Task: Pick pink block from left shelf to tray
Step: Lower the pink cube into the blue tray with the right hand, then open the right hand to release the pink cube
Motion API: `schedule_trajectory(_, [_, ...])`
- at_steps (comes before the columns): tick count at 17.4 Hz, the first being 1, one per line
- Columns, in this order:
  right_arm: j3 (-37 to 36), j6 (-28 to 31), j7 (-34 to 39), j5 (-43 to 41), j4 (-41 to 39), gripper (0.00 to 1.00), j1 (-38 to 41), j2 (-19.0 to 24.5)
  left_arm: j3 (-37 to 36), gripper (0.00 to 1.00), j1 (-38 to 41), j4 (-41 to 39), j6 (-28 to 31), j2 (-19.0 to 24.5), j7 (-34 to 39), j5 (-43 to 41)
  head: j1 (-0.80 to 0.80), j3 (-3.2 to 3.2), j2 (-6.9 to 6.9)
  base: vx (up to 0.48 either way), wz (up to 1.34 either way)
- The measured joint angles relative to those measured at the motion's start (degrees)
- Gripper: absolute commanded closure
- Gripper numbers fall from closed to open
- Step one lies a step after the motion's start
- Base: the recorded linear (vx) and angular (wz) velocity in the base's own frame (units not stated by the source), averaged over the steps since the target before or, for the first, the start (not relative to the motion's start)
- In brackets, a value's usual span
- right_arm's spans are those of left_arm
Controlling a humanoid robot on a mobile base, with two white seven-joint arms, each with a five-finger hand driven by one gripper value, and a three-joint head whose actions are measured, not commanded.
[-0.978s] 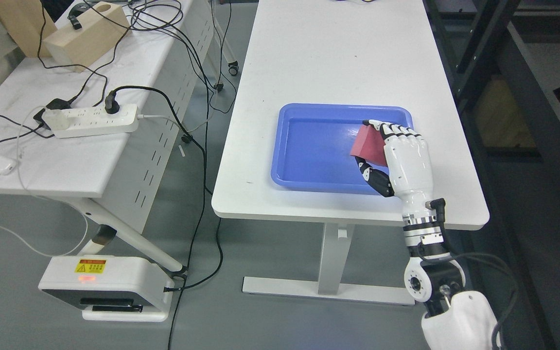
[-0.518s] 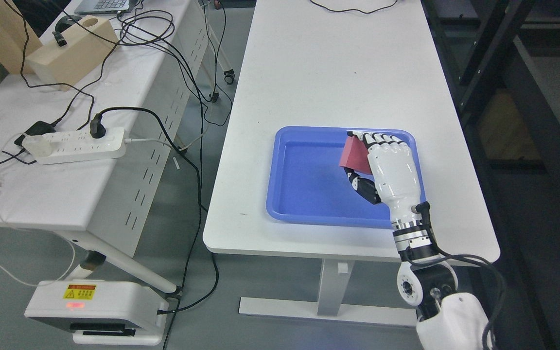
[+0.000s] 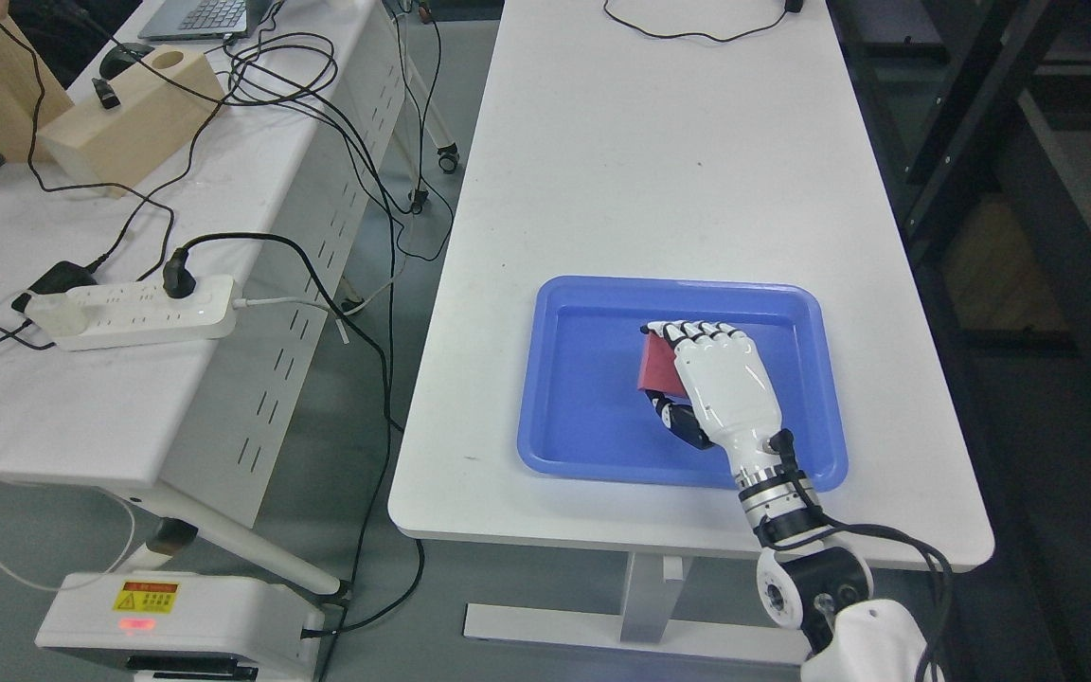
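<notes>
A blue tray (image 3: 564,379) lies on the near part of the white table (image 3: 659,161). My right hand (image 3: 711,384) reaches in from the lower right and hangs over the tray's middle. Its fingers are curled around the pink block (image 3: 656,367), which shows as a dark pink slab at the hand's left side, mostly covered by the white palm. I cannot tell whether the block touches the tray floor. My left arm is out of view.
A second white table (image 3: 81,398) at the left carries a power strip (image 3: 138,308), tangled black cables and a wooden box (image 3: 134,118). A white device (image 3: 176,625) sits on the floor below it. Dark shelving (image 3: 1028,189) stands along the right.
The camera has shifted, so the whole scene slid down the picture. My right hand with the block has moved left and lower, from the tray's right rim to over its middle.
</notes>
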Motion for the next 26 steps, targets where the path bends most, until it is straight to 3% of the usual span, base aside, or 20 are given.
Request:
schedule_trajectory(9, [0.05,1.22,0.19,-4.55,0.58,0.41,0.37,0.00,0.00,0.00,0.00,0.00,0.00,0.00,0.00,0.00,0.00,0.00,0.00,0.041,0.00])
schedule_trajectory(18, [-1.87,1.60,0.25,-11.19,-0.68,0.16,1.93,-0.29,0.00,0.00,0.00,0.00,0.00,0.00,0.00,0.00,0.00,0.00,0.00,0.000,0.00])
schedule_trajectory(21, [-2.53,1.40,0.27,-13.81,-1.13,0.01,2.58,-1.09,0.00,0.00,0.00,0.00,0.00,0.00,0.00,0.00,0.00,0.00,0.00,0.000,0.00])
schedule_trajectory(26, [-5.10,-1.55,2.18,-21.98,-2.49,0.00,3.66,-2.10,0.00,0.00,0.00,0.00,0.00,0.00,0.00,0.00,0.00,0.00,0.00,0.000,0.00])
